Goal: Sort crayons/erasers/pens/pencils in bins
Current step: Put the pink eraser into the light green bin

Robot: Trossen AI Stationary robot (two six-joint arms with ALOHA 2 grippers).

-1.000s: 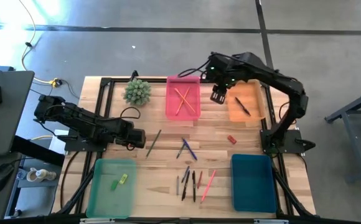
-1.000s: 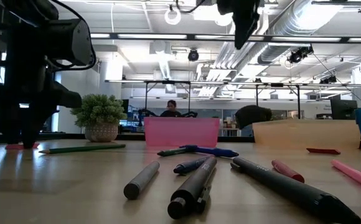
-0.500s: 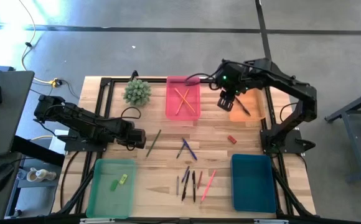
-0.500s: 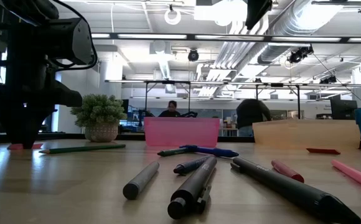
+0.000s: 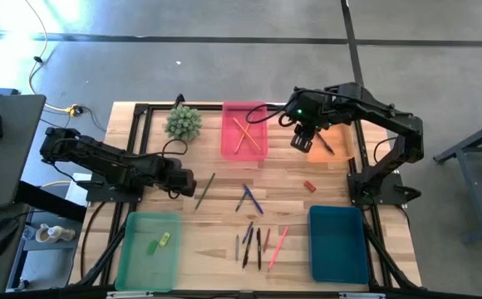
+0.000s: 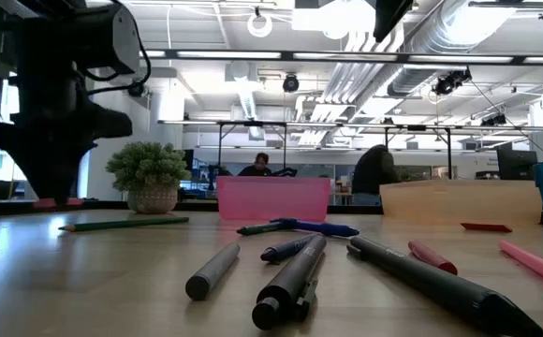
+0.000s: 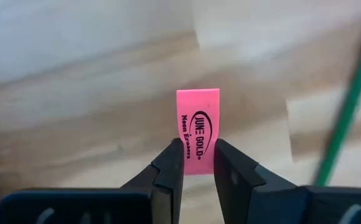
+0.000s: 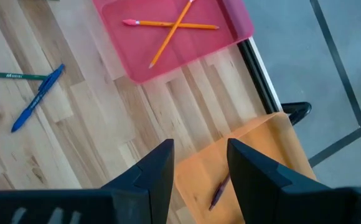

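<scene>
My left gripper hangs near the table's left side, shut on a pink eraser, just left of a dark green pencil. My right gripper is open, high over the orange bin; that bin holds one pen. Two orange pencils lie crossed in the pink bin. The green bin holds two yellow-green erasers. A red eraser lies flat on the table. My left gripper pinches the pink eraser's two long edges between its two fingers, near one short end. The fingers come from above, pointing down. The eraser lies level with its printed face up, lifted clear of the table.
A blue pen and a green pen lie mid-table and several pens and sticks lie near the front edge. The teal bin stands at the front right and a potted plant at the back left.
My left gripper has risen a little with the pink eraser, which has come off the table. My right gripper has swung from the pink bin's far right corner toward the table's right edge, over the orange bin, staying open.
</scene>
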